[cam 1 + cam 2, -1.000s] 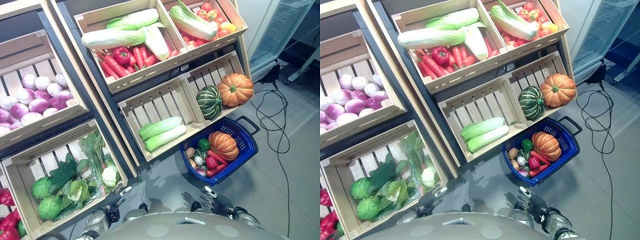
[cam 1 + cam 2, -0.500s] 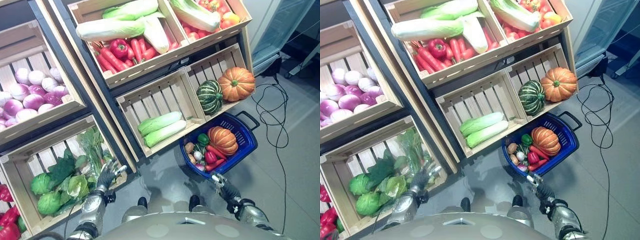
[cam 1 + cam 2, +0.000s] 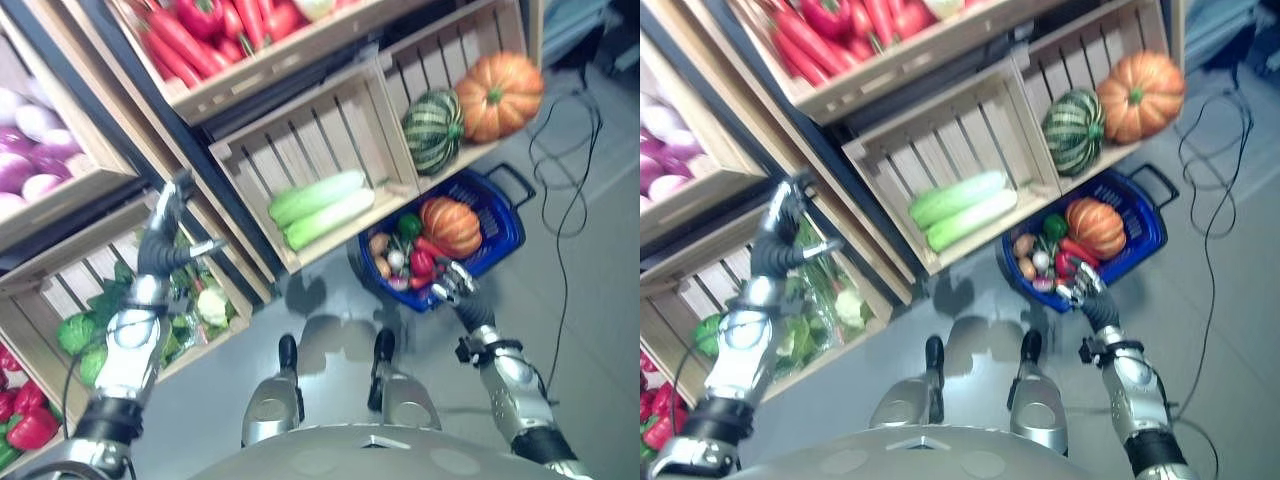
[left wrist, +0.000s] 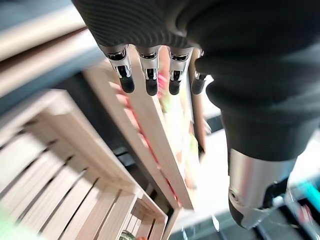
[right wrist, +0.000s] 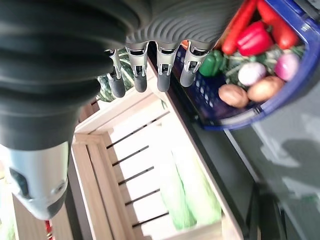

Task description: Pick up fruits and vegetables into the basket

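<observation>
Left eye view: left robot hand (image 3: 165, 235) raised, fingers straight; right robot hand (image 3: 452, 285) over basket (image 3: 500, 215).

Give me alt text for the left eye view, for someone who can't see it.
A blue basket on the floor holds a pumpkin, peppers and other vegetables, with the right hand open over its rim. The left hand is raised, open, before a crate of greens.

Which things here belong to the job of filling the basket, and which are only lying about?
For the job:
- blue basket
- orange pumpkin
- striped green squash
- pale cabbages
- left robot hand
- right robot hand

Lying about:
- wooden crates
</observation>
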Robot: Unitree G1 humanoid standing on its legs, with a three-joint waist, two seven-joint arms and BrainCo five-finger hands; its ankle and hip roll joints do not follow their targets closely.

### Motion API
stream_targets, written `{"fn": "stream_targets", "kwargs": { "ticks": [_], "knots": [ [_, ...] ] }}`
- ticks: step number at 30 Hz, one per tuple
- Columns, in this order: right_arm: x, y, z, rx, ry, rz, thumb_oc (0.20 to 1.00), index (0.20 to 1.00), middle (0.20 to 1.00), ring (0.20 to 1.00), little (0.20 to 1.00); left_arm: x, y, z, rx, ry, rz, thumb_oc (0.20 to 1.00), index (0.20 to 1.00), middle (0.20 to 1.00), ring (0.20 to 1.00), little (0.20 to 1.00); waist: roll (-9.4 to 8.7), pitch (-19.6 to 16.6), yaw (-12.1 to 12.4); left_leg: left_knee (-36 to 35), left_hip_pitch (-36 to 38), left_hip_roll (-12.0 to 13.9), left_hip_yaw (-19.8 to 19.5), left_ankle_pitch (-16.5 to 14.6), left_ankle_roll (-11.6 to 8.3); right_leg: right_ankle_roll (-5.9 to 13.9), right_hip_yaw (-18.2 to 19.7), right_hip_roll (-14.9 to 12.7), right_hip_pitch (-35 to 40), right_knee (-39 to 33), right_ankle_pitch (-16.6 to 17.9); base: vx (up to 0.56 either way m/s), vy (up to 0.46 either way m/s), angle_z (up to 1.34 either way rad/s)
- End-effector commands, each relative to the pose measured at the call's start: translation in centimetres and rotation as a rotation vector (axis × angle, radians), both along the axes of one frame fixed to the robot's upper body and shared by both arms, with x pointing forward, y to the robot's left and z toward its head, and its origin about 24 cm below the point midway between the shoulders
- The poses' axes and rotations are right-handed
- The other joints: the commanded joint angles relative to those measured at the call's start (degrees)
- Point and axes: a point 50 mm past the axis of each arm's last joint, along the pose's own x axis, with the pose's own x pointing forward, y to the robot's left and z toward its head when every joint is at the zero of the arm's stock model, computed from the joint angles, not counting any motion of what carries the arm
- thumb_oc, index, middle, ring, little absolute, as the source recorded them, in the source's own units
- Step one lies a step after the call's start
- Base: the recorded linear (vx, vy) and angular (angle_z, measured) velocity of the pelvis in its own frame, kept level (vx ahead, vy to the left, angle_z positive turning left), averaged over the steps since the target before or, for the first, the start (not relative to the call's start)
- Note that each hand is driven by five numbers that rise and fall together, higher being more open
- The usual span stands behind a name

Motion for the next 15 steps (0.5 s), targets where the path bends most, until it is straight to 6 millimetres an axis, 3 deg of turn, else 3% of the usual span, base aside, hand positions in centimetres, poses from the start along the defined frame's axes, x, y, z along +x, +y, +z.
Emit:
{"fn": "stream_targets", "kwargs": {
  "ticks": [1, 9, 15],
  "knots": [
    [0.9, 0.5, 3.6, -0.040, -0.171, 0.032, 1.000, 1.000, 1.000, 1.000, 1.000, 0.7, 0.5, 3.1, 0.111, -0.148, 0.163, 1.000, 1.000, 1.000, 1.000, 1.000, -0.99, 0.56, -1.65, 6.66, -5.79, -0.37, 0.17, -3.35, 0.94, 2.51, 1.86, -3.54, -4.82, 14.63, -9.60, -0.06, -0.058, -0.08],
    [3.2, 1.2, 6.8, -0.063, -0.241, 0.044, 1.000, 1.000, 1.000, 1.000, 1.000, 3.1, -0.3, 9.0, 0.236, -0.276, 0.298, 1.000, 1.000, 1.000, 1.000, 1.000, -0.66, 5.13, -3.45, 11.73, -12.72, 0.00, 1.56, -3.77, 0.50, 1.86, 3.48, -2.93, -13.23, 21.68, -11.58, -0.03, -0.054, -0.05],
    [4.2, 1.6, 8.6, -0.053, -0.295, 0.041, 1.000, 1.000, 1.000, 1.000, 1.000, 4.6, -1.2, 12.2, 0.256, -0.305, 0.338, 1.000, 1.000, 1.000, 1.000, 1.000, -0.63, 7.55, -4.72, 14.37, -16.96, 0.67, 2.53, -3.57, 0.53, 1.04, 4.29, -1.34, -17.82, 24.90, -12.16, -0.02, -0.030, -0.08]
  ]
}}
